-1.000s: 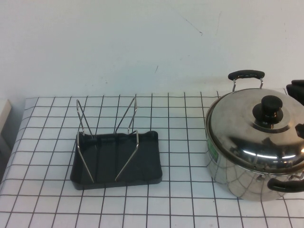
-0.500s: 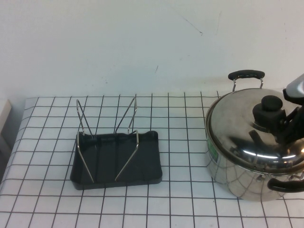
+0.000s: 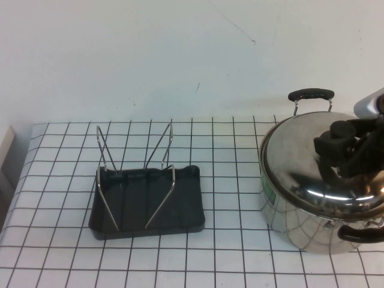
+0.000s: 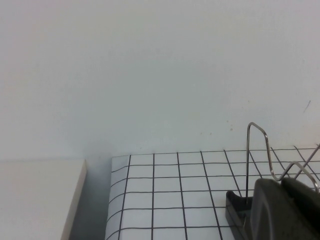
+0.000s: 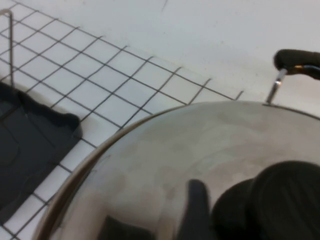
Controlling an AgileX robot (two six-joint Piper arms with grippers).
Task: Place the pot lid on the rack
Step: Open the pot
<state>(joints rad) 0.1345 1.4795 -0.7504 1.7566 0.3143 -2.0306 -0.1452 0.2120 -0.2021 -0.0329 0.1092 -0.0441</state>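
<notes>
The pot lid (image 3: 306, 171), shiny steel and domed, lies on the pot (image 3: 294, 216) at the right of the table. My right gripper (image 3: 341, 143) reaches in from the right and is open over the lid's centre, with its black fingers (image 3: 327, 144) on either side of the black knob (image 3: 344, 128). The lid (image 5: 190, 150) and the knob (image 5: 280, 200) show in the lower right of the right wrist view. The rack (image 3: 147, 201), a black tray with silver wire uprights, stands empty at the left centre. My left gripper (image 4: 284, 187) is shut and parked beside the rack (image 4: 235, 207), outside the high view.
The pot's black handles stick out at the back (image 3: 310, 94) and the front right (image 3: 360, 233). The checked tablecloth (image 3: 228, 180) covers the table between rack and pot. A white wall rises behind. The table's left edge (image 3: 18, 174) lies near the rack.
My right gripper has come in from the right edge and moved left over the lid to the knob. The lid stays on the pot. The rack has not moved.
</notes>
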